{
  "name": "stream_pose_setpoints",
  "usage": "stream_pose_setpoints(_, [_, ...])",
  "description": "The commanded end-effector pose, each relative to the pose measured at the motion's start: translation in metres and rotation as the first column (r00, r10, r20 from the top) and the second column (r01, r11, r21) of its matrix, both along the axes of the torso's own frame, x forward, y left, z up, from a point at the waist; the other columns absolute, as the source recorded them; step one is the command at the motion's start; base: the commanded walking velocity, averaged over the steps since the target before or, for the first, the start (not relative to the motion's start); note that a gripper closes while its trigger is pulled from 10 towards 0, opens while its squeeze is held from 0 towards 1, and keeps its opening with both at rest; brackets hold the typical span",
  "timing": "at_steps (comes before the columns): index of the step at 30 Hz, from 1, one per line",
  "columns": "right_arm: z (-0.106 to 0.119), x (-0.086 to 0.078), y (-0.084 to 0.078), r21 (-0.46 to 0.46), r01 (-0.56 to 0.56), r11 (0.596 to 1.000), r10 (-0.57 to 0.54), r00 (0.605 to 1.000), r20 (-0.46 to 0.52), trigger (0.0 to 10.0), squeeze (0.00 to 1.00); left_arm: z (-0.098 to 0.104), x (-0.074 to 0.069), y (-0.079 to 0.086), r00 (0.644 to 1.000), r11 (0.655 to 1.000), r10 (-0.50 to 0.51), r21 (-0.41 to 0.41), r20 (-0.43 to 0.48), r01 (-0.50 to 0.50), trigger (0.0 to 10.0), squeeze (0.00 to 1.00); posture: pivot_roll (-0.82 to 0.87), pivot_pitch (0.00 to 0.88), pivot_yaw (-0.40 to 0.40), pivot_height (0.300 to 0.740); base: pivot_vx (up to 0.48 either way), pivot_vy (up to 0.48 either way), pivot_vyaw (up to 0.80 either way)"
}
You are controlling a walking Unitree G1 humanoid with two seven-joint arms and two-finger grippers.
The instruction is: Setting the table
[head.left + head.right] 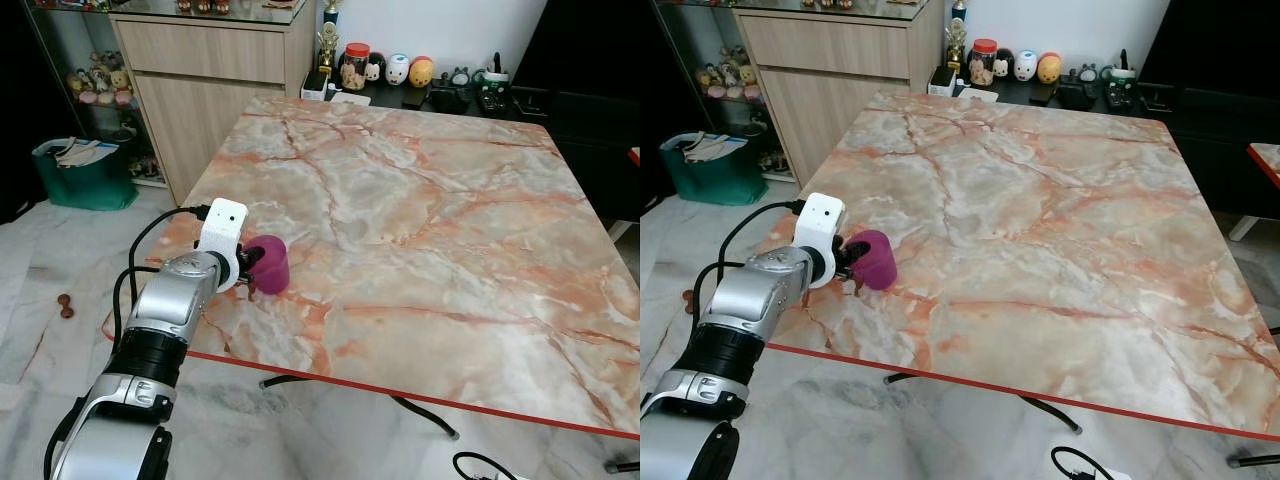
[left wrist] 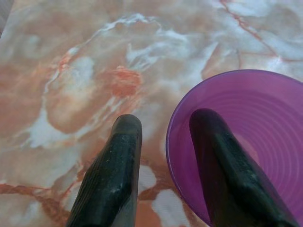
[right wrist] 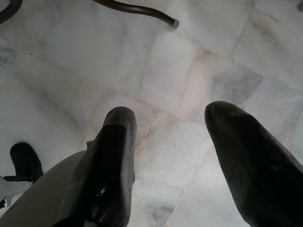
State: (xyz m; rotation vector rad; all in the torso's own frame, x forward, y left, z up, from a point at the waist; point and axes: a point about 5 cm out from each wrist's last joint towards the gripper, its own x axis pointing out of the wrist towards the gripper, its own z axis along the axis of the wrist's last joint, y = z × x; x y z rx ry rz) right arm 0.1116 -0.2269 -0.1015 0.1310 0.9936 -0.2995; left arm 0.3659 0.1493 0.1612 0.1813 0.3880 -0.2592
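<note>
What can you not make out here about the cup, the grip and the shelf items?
- Cup: near side hidden by the left end effector, eye views.
- Cup's base: cut off by the left wrist view's edge.
- Grip tightness: none to judge yet, fingers still open.
- Figurines: too small.

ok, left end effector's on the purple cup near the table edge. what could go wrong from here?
1. The left end effector only straddles the rim of the purple cup, one finger inside and one outside, so the cup could tilt or slip if lifted.
2. It sits close to the marble table's near-left edge; a nudge outward might send it to the floor.
</note>
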Motion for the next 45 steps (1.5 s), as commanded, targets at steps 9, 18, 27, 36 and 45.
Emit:
stream_pose_setpoints(9, [0.0,-0.003,-0.002,-0.003,-0.001,1.0,0.001,1.0,-0.013,10.0,0.0,0.019,0.003,-0.005,0.997,1.0,-0.014,-0.01,0.073,0.014,0.0,0.0,0.12,0.0,-0.057,0.74,0.0,0.0,0.0])
stream_pose_setpoints(18, [0.0,-0.002,-0.002,-0.002,-0.003,1.0,0.003,1.0,-0.011,10.0,0.0,0.019,0.0,-0.011,0.996,0.999,-0.05,-0.013,0.073,0.051,0.0,0.0,0.12,0.0,-0.058,0.74,0.0,0.0,0.0])
stream_pose_setpoints(27, [0.0,-0.002,-0.002,0.001,-0.004,1.0,0.004,1.0,-0.01,10.0,0.0,0.016,-0.004,-0.015,0.994,0.996,-0.091,0.001,0.056,0.091,0.0,0.0,0.12,0.0,-0.056,0.74,0.0,0.0,0.0])
stream_pose_setpoints(36, [0.0,-0.002,-0.002,0.003,-0.004,1.0,0.004,1.0,-0.009,10.0,0.0,0.016,-0.005,-0.018,0.992,0.994,-0.11,0.004,0.064,0.11,0.0,0.0,0.13,0.0,-0.058,0.74,0.0,0.0,0.0])
stream_pose_setpoints(45, [0.0,-0.003,-0.002,0.004,-0.007,1.0,0.007,1.0,-0.012,10.0,0.0,0.018,-0.003,-0.012,0.994,0.997,-0.072,0.011,0.087,0.071,10.0,1.0,0.13,0.0,-0.061,0.74,0.0,0.0,0.0])
